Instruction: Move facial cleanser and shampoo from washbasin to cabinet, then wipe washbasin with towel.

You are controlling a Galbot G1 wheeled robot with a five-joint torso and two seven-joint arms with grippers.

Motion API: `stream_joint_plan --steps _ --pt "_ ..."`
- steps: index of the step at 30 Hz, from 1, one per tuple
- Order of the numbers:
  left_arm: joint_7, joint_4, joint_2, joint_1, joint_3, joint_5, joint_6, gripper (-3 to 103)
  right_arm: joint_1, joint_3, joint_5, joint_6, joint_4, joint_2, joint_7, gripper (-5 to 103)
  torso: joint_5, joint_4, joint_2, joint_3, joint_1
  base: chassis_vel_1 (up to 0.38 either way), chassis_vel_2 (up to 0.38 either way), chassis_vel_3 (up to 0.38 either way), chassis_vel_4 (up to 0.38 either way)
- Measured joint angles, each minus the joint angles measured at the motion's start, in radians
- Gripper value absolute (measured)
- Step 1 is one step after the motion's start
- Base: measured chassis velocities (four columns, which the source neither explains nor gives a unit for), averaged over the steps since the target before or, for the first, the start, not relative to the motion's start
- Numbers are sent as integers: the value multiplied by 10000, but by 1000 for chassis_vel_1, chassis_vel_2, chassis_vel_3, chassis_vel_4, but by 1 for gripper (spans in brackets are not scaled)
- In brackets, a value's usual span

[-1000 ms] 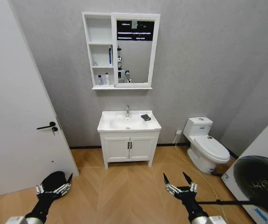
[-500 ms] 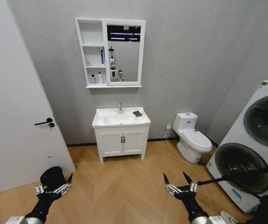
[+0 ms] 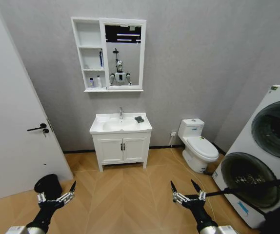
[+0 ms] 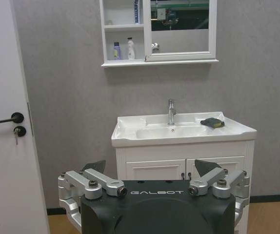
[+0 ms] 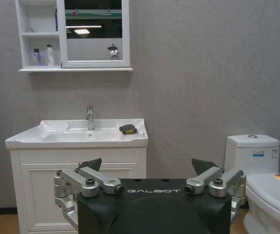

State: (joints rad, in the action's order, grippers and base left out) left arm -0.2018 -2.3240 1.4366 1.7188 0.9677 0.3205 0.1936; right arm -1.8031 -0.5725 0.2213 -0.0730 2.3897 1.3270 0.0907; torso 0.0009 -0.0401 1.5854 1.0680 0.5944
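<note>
Towel point(image 3: 139, 119) lies on the washbasin point(image 3: 120, 126) rim, right of the tap point(image 3: 120, 113); two bottles point(image 4: 122, 50) already stand on the cabinet point(image 3: 88, 53). I hold the left gripper point(image 3: 56, 195) and right gripper point(image 3: 187, 193) well short of the washbasin, both spread wide and empty. I judge the towel soft and light: pinch its fold. Gripper housings read "GALBOT".
</note>
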Motion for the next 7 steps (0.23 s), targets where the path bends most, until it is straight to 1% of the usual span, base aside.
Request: stream_joint_plan --steps 1,2,4,5,7 --pt "0 0 0 0 0 0 0 100 0 0 0 0 0 0 0 100 0 0 0 0 0 -131 -174 102 110" --pt "-1 1 0 0 -1 0 0 100 0 0 0 0 0 0 0 100 -5 -3 0 0 0 -30 -123 67 -15" --pt "-1 0 -1 0 0 0 0 100 0 0 0 0 1 0 0 100 -9 1 0 0 0 -36 -51 67 15" --pt "0 1 -1 0 0 0 0 100 0 1 0 0 0 1 0 100 -6 0 0 0 1 -36 54 10 15" --pt "-1 1 -1 0 1 0 0 100 1 3 0 0 1 2 0 100 -11 1 0 0 1 38 80 -60 -68"
